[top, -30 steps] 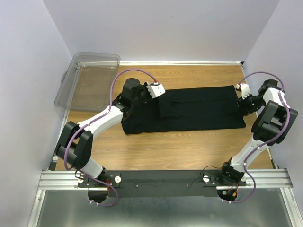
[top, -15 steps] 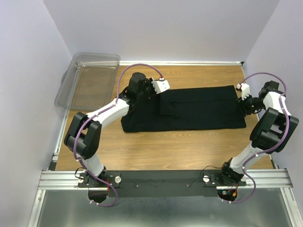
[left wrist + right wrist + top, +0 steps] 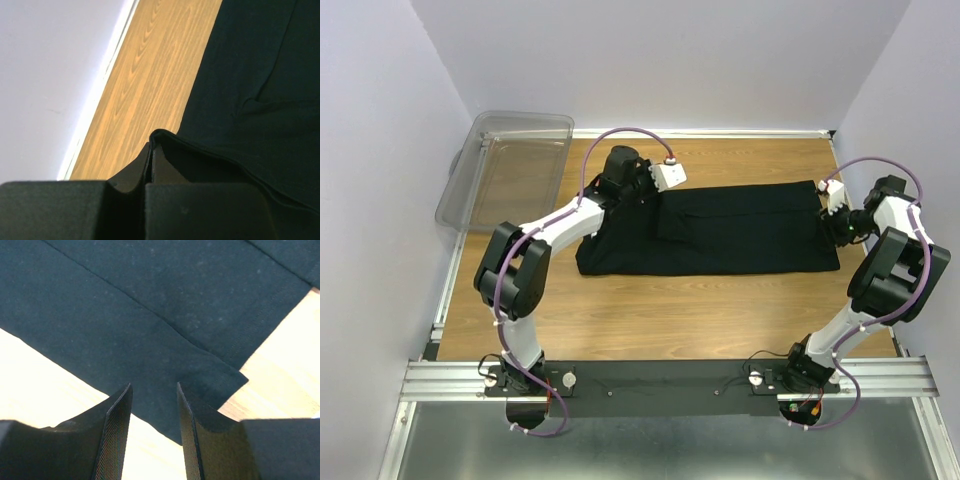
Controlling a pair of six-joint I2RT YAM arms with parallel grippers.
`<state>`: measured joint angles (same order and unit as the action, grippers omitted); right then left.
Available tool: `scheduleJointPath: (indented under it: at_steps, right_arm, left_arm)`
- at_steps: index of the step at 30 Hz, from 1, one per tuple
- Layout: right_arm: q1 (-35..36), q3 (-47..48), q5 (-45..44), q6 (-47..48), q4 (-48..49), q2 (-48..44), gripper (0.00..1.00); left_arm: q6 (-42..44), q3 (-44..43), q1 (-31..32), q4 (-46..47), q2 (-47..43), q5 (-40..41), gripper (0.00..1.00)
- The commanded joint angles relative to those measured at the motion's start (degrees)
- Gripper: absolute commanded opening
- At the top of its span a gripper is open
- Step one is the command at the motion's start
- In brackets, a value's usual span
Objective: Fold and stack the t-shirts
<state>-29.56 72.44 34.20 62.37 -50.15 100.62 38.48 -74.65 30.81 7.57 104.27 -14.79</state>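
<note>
A black t-shirt (image 3: 740, 232) lies as a long folded strip across the middle of the wooden table. My left gripper (image 3: 650, 192) is at its far left part, shut on a pinched fold of the black cloth (image 3: 165, 137), lifted a little off the rest of the shirt (image 3: 260, 75). My right gripper (image 3: 838, 212) is open above the shirt's right end, with nothing between its fingers (image 3: 117, 415); the shirt's hemmed corner (image 3: 225, 375) lies just below them. No logo or tag shows.
A clear plastic bin (image 3: 505, 170) leans at the far left corner of the table. Bare wood (image 3: 700, 310) lies between the shirt and the arm bases. Walls close in on the left, the back and the right.
My left gripper has moved right and toward the back with the cloth, dragging the shirt's left part further over itself. My right gripper has shifted slightly.
</note>
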Motion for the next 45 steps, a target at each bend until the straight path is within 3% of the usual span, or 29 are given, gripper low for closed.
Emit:
scheduleJointPath:
  at_steps: [1,7,13,14,15,16,17,20,22,27,29,30,31,32,34,35,38,45]
  right_arm:
    - [0.12,-1.16,2.45,-0.23,0.4,-0.51,0.49]
    - [0.29,-1.78,3.07,-0.14,0.32,-1.21,0.49]
    - [3.18,-3.01,3.6,-1.37,0.32,-2.7,0.49]
    - [3.89,-3.27,3.68,-1.63,0.32,-3.58,0.5]
    - [5.55,-3.8,3.86,-2.33,0.32,-4.02,0.5]
    - [5.57,-4.06,3.95,-2.69,0.32,-4.46,0.5]
    - [7.57,-4.24,4.12,-3.13,0.32,-5.51,0.5]
    - [12.66,-4.85,5.0,-5.5,0.32,-7.01,0.5]
    - [17.23,-4.86,5.97,-7.42,0.32,-7.89,0.5]
    - [29.45,-4.16,13.07,-12.87,1.01,-7.55,0.5]
    - [37.77,-3.45,13.88,-17.43,3.29,-5.88,0.5]
    - [43.13,-2.84,12.84,-24.33,8.61,-5.35,0.5]
    - [43.18,-2.84,10.83,-27.71,11.97,-5.35,0.5]
    - [48.75,-3.1,7.76,-30.78,15.75,-5.52,0.52]
    - [54.76,-3.8,-6.28,-37.89,26.83,-5.44,0.59]
    - [60.01,-3.45,-15.47,-39.24,29.21,-3.78,0.62]
    - [65.67,1.54,-25.45,-41.62,32.31,3.32,0.62]
    - [70.07,8.58,-32.51,-43.73,32.31,13.36,0.6]
  left_arm:
    - [0.98,-2.16,-0.22,-1.24,1.81,1.25,0.0]
    - [0.63,-4.09,-0.22,-2.56,4.01,2.57,0.0]
    - [-1.39,-13.21,-0.31,-7.38,10.15,1.78,0.01]
    - [-1.82,-14.28,-0.31,-7.48,12.17,2.56,0.05]
    - [-3.92,-15.42,-0.22,-8.96,13.14,3.61,0.26]
    - [-4.98,-16.39,-0.22,-9.24,14.02,4.93,0.26]
    - [-6.21,-18.14,-0.4,-9.33,15.16,7.64,0.48]
    - [-11.83,-21.13,-0.57,-9.24,15.09,14.31,0.6]
    - [-14.38,-21.76,-0.66,-8.9,13.34,18.46,0.61]
    - [-22.11,-16.95,-0.84,-6.01,-1.58,28.56,0.62]
    - [-30.33,-10.99,-1.1,-5.55,-11.39,29.72,0.67]
    - [-33.26,-8.52,-1.45,-6.51,-14.94,29.73,0.73]
    - [-36.25,-5.8,-1.45,-6.61,-18.54,29.03,0.73]
    - [-38.28,1.02,-1.71,-6.78,-22.4,27.98,0.77]
    - [-45.49,8.78,-2.33,-6.78,-34.0,24.56,0.8]
    - [-47.08,16.57,-2.94,-6.43,-41.7,23.5,0.81]
    - [-53.32,28.63,-3.74,-7.48,-55.77,23.31,0.82]
    - [-53.16,38.26,-4.26,-13.64,-75.32,26.12,0.82]
